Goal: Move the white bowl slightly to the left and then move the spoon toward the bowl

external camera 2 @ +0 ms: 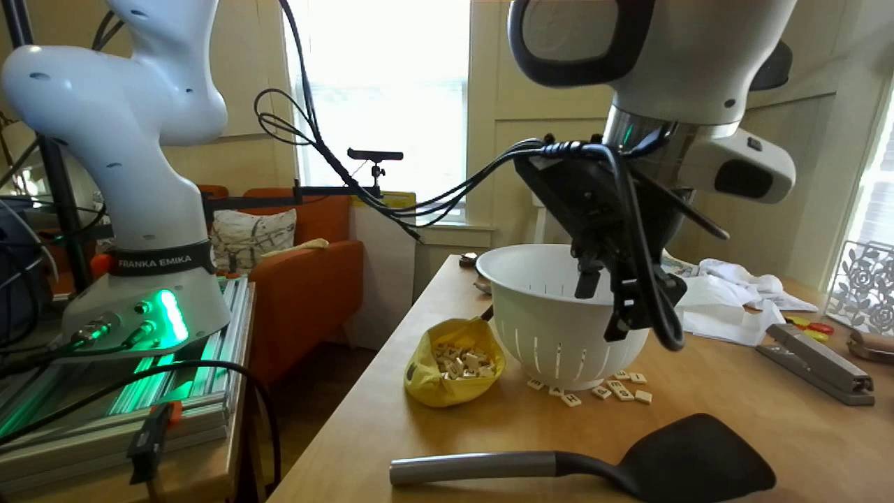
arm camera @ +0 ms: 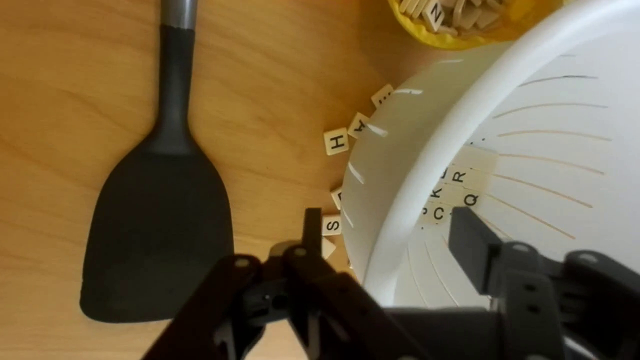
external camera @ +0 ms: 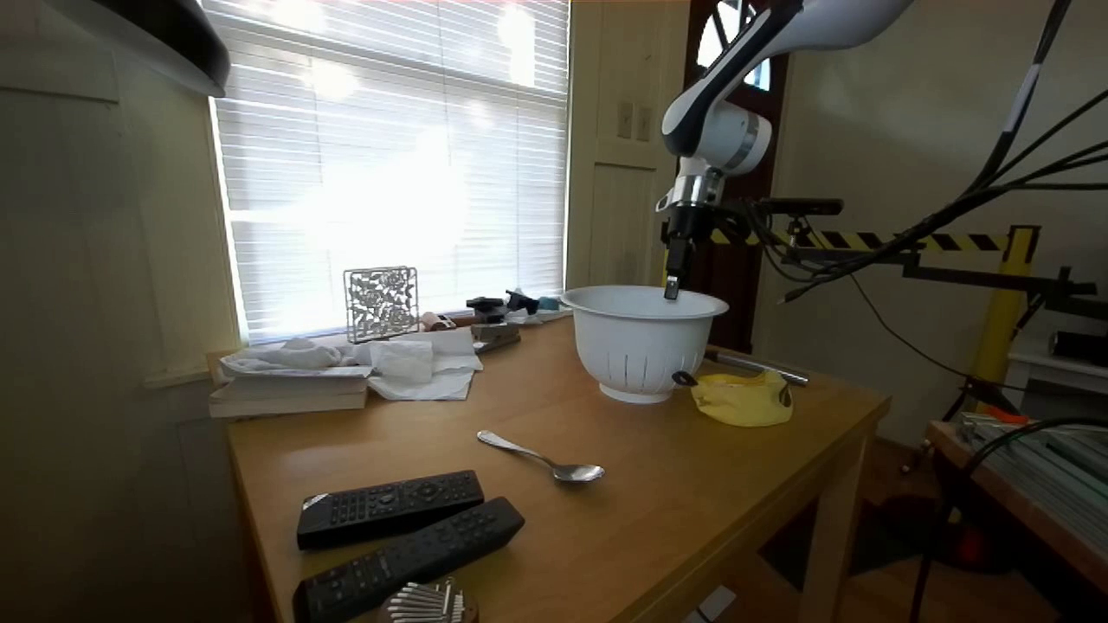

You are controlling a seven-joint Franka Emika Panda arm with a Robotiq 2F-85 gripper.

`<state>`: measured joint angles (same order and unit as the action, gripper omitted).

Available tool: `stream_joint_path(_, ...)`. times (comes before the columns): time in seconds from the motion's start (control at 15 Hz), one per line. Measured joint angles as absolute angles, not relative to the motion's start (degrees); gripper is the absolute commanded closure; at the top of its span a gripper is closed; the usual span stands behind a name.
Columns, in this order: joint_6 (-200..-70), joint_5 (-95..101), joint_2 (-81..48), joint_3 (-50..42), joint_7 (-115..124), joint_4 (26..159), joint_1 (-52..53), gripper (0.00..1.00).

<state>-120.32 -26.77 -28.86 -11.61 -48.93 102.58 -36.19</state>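
Note:
The white bowl (external camera: 640, 350) is deep, slotted and upright on the table, also in an exterior view (external camera 2: 559, 332). In the wrist view its wall and rim (arm camera: 400, 135) fill the right side. My gripper (external camera: 672, 288) points down at the bowl's rim. In the wrist view the gripper (arm camera: 387, 215) is open, one finger outside the rim and one inside, with gaps on both sides. The open fingers (external camera 2: 602, 307) also show in an exterior view. The silvery spoon (external camera: 575, 473) lies on the table, apart from the bowl; it is out of sight in the wrist view.
A yellow pouch (external camera 2: 447, 395) of letter tiles stands close beside the bowl. Loose tiles (external camera 2: 621, 392) lie at its base. A black spatula (external camera 2: 698, 454) lies nearby. Two black remotes (external camera: 394, 506) lie near the spoon. A stapler (external camera 2: 817, 367) and papers (external camera: 424, 372) are toward the window.

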Motion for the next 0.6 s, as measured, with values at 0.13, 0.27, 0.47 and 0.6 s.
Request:
stream_joint_path(0.13,-120.32,-27.42,-29.18,-10.75,-48.91,102.58,-36.8,0.76)
stream_joint_path(0.27,-120.29,-28.17,-29.18,-10.17,-48.69,102.51,-37.19,0.9)
stream_joint_path(0.47,-118.83,-29.84,-29.16,-9.59,-47.43,101.79,-37.58,1.0)
stream_joint_path(0.6,-116.82,-30.87,-29.12,-9.23,-45.96,101.07,-37.72,0.96)
